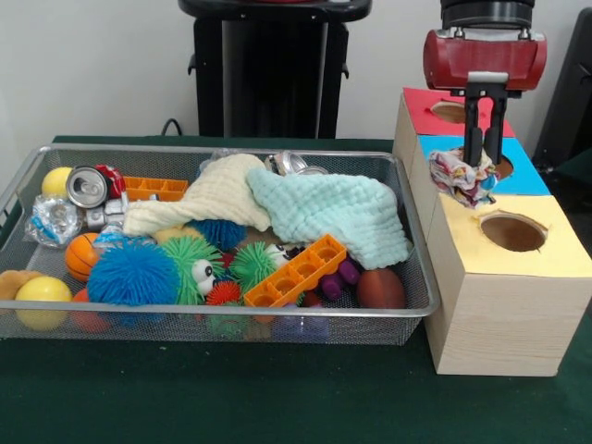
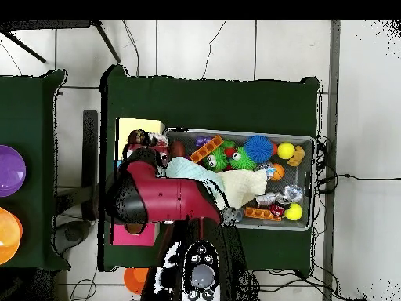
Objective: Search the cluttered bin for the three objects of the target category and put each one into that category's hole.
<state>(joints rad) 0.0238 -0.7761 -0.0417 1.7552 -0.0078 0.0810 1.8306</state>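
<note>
My gripper (image 1: 484, 159) hangs at the right, over the blue-topped wooden box (image 1: 535, 178). It is shut on a knotted cloth toy (image 1: 461, 176) in white, red, blue and yellow. The toy hangs just above the left edge of that box's hole. In the overhead view the toy (image 2: 142, 141) shows beside the red arm (image 2: 160, 197). The wire mesh bin (image 1: 231, 151) lies left of the boxes, full of clutter. No other knotted toy shows in it.
A red-topped box (image 1: 427, 104) stands behind the blue one and a yellow-topped box (image 1: 518, 264) in front. The bin holds two cloths (image 1: 333, 208), spiky balls (image 1: 134, 275), orange trays (image 1: 296, 270), cans (image 1: 87, 186), and yellow balls (image 1: 42, 298).
</note>
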